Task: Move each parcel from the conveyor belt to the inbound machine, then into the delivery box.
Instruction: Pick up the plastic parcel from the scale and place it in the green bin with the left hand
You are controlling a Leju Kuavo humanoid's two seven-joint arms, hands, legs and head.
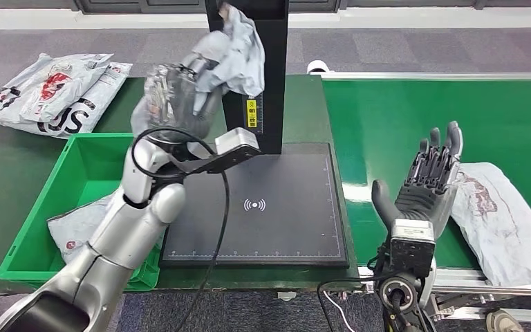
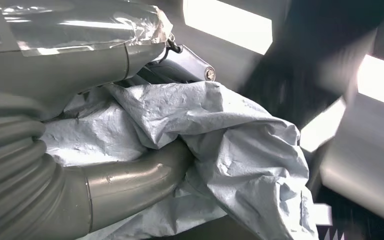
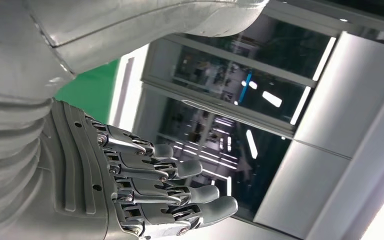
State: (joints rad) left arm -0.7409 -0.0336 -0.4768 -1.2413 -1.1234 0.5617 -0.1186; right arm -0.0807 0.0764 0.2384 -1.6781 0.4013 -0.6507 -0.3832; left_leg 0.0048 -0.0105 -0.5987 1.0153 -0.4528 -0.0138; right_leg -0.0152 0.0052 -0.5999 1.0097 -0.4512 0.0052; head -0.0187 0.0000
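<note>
Gripping the crumpled grey parcel (image 1: 238, 52) in my left hand (image 1: 173, 93), fingers clamped on it, I am swinging it, raised, near the inbound machine (image 1: 269, 228), while my right hand (image 1: 429, 183) is waiting empty, fingers spread, beside the next parcel (image 1: 505, 221) on the conveyor belt (image 1: 401, 124).

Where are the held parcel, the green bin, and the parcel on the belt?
held parcel (image 1: 238, 52): head view, crumpled grey middle, in the left hand.
green bin (image 1: 38, 228): head view, left wall.
belt parcel (image 1: 505, 221): head view, middle of the white bag.
</note>
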